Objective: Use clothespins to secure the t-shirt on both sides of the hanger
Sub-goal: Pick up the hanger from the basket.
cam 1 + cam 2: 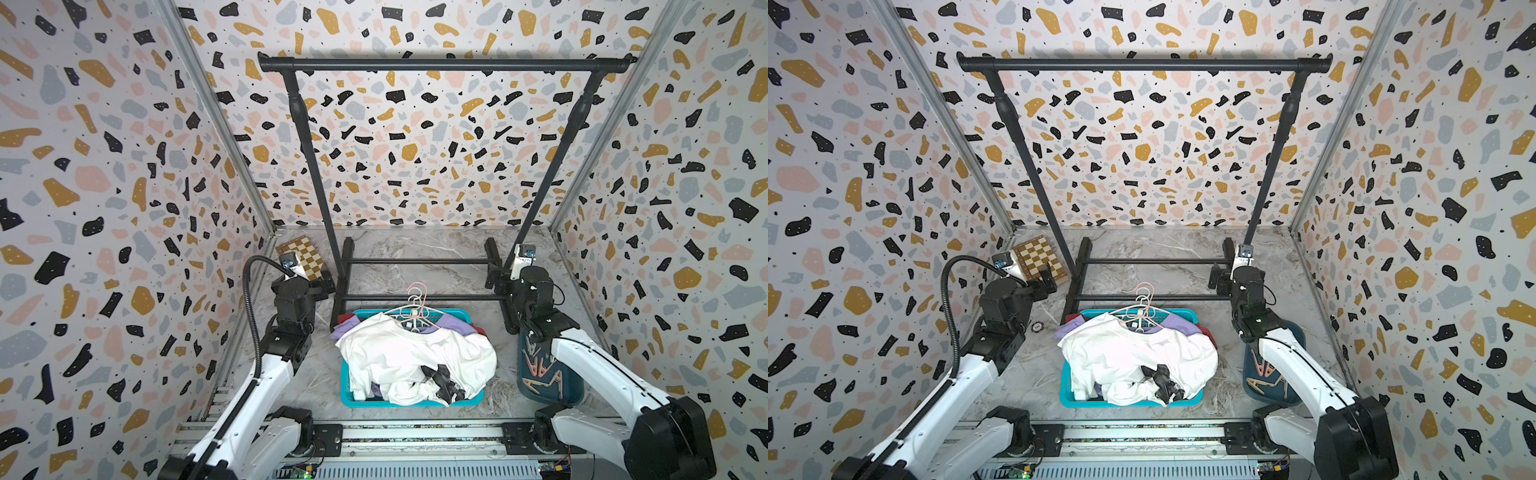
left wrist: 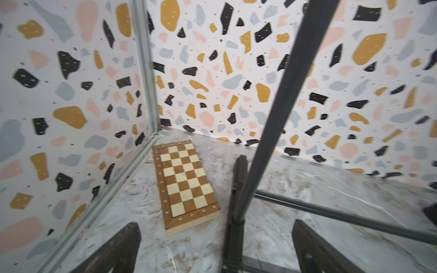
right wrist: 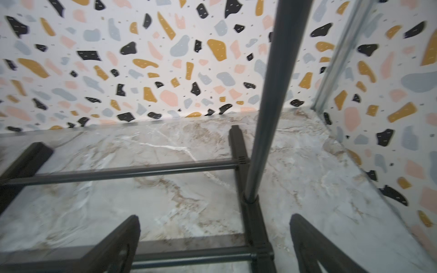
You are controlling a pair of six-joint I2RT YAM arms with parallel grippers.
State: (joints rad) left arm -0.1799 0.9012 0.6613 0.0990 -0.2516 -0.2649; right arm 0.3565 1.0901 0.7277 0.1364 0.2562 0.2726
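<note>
In the lower middle of both top views, a teal basket (image 1: 347,386) (image 1: 1065,390) stands on the marble floor, full of clothes. A white t-shirt (image 1: 399,353) (image 1: 1125,353) lies crumpled on top of the pile. Some pink and white hangers (image 1: 415,309) (image 1: 1142,307) rest at the upper edge of the basket, touching the collar of the shirt.

The clothespins (image 1: 540,365) (image 1: 1264,370) lie loose in a dark blue tray (image 1: 573,390) (image 1: 1298,332) at the lower right of the frame, just beside the basket. The right arm partly covers them. None of them is on the shirt or on a hanger.

A black garment rack (image 1: 444,64) (image 1: 1142,64) stands behind the basket, with its top bar in the upper part of the frame. A folded chessboard (image 1: 305,257) (image 2: 186,184) lies in the far left corner of the floor.

The left gripper (image 1: 326,282) (image 2: 215,224) is at the left foot of the rack. In its wrist view the two fingers are wide apart and hold nothing. The right gripper (image 1: 494,278) (image 3: 214,218) is at the right foot of the rack. Its fingers also stand wide apart and are empty, with the upright pole of the rack seen between them. Both grippers are well apart from the tray and the basket.
</note>
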